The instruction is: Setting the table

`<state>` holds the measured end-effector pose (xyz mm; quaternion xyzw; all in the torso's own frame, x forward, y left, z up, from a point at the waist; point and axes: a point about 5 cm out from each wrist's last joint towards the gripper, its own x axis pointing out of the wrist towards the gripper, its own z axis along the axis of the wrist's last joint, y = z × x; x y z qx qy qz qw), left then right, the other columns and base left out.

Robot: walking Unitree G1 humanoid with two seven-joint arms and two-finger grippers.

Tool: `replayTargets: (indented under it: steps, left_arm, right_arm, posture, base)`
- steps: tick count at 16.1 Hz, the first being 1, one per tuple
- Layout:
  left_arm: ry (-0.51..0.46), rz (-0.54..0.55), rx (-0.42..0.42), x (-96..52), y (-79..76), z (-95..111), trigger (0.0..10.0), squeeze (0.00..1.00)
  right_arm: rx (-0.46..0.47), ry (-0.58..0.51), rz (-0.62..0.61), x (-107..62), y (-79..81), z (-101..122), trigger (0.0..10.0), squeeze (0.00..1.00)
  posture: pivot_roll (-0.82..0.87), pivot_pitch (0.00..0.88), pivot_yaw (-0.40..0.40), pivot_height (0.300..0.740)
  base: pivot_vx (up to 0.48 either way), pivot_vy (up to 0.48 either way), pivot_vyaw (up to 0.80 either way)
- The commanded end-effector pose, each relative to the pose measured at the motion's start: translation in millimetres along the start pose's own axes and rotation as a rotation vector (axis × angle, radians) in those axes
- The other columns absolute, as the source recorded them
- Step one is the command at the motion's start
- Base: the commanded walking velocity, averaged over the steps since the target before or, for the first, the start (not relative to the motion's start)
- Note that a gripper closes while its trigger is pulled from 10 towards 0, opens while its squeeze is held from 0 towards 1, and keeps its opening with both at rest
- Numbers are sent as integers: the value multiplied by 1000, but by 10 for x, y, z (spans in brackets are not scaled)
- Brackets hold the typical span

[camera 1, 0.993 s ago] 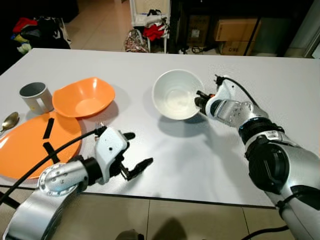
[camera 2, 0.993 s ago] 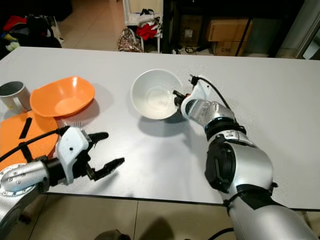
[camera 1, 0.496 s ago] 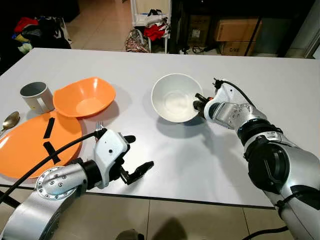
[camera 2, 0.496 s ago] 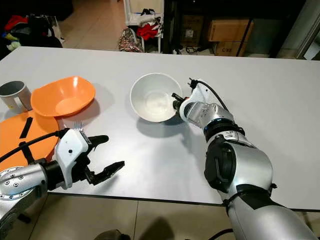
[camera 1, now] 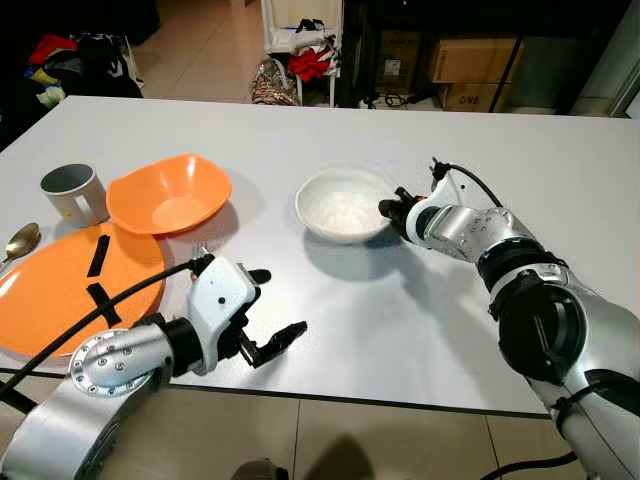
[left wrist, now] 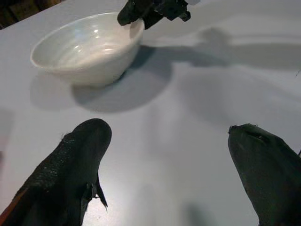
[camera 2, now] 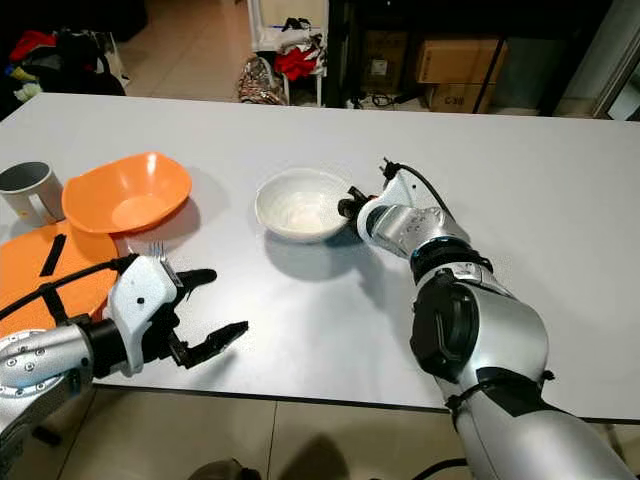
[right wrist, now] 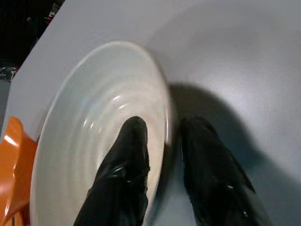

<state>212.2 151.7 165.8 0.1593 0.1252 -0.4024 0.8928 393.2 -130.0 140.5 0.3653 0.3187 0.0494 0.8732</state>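
A white bowl sits level on the grey table, near its middle. My right gripper is shut on the white bowl's right rim, one finger inside the bowl and the other outside. Close to the table's front edge, my left gripper hovers open and holds nothing. At the left are an orange bowl, an orange plate, a grey mug and a spoon. A fork peeks out just behind my left wrist.
Two black strips lie on the orange plate. Beyond the table's far edge are a white rack with clothes and cardboard boxes on the floor. Bare table surface stretches right of the white bowl and between the two grippers.
The white bowl, tilted up on its side earlier, has been lowered flat onto the table with my right gripper still on its rim. My left gripper has barely moved.
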Motion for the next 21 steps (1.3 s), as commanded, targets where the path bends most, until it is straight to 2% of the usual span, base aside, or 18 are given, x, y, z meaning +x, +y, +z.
replayTargets:
  steps: [1, 4, 6, 9, 10, 11, 12, 13, 14, 15, 16, 17, 18, 19, 21]
  left_arm:
    - [0, 11, 7, -8, 48, 10, 10000, 0]
    - [-13, 17, -9, 13, 55, 4, 10000, 0]
    - [-59, 12, -47, 68, 41, 26, 10000, 0]
    - [-107, 63, -98, 167, 111, 53, 10000, 0]
    - [-111, 71, -116, 204, 116, 55, 10000, 0]
    - [-135, 106, -138, 239, 139, 74, 10000, 0]
    - [-146, 126, -148, 252, 153, 82, 10000, 0]
    - [-160, 235, -162, 275, 230, 75, 10000, 0]
    - [-157, 273, -165, 278, 248, 64, 10000, 0]
    - [-161, 366, -171, 269, 270, 53, 10000, 0]
    - [-171, 439, -185, 249, 276, 56, 10000, 0]
    - [-188, 482, -206, 220, 257, 50, 10000, 0]
    - [-185, 511, -210, 200, 251, 31, 10000, 0]
    - [-178, 563, -224, 173, 252, 3, 10000, 0]
    - [-202, 573, -226, 174, 266, 46, 10000, 0]
  right_arm:
    - [15, -5, 15, -24, 54, 66, 10000, 1000]
    - [44, -12, 31, -66, 20, 140, 10000, 1000]
    - [28, 11, 106, -153, -27, 244, 10000, 1000]
    - [9, 12, 250, -354, -13, 452, 10000, 1000]
    - [-47, -16, 310, -476, -7, 488, 10000, 976]
    - [-192, -87, 321, -639, -29, 458, 10000, 227]
    - [-274, -121, 312, -704, -34, 421, 10000, 227]
    - [-651, -255, 166, -873, -137, 250, 10000, 0]
    - [-767, -305, 150, -934, -158, 167, 10000, 0]
    - [-930, -361, 152, -1070, -199, -62, 10000, 0]
    - [-959, -365, 170, -1181, -210, -232, 10000, 0]
    - [-932, -394, 173, -1313, -189, -359, 10000, 0]
    - [-876, -410, 168, -1366, -204, -422, 10000, 0]
    - [-827, -482, 107, -1501, -266, -556, 10000, 0]
    - [-858, -520, 81, -1593, -288, -678, 10000, 0]
  posture:
    - [160, 0, 39, 740]
    - [119, 0, 72, 740]
    - [84, 0, 84, 740]
    - [47, 0, 97, 740]
    - [39, 0, 96, 740]
    - [35, 0, 90, 740]
    - [35, 0, 88, 740]
    - [32, 0, 78, 740]
    - [33, 0, 72, 740]
    - [34, 0, 59, 740]
    - [28, 0, 55, 740]
    - [30, 0, 47, 740]
    - [32, 0, 43, 740]
    - [30, 0, 50, 740]
    - [22, 0, 48, 740]
  base:
    - [0, 0, 0]
    - [0, 0, 0]
    - [0, 0, 0]
    - [0, 0, 0]
    - [0, 0, 0]
    - [0, 0, 0]
    - [0, 0, 0]
    - [0, 0, 0]
    - [0, 0, 0]
    - [0, 0, 0]
    - [0, 0, 0]
    - [0, 0, 0]
    - [0, 0, 0]
    - [0, 0, 800]
    - [0, 0, 800]
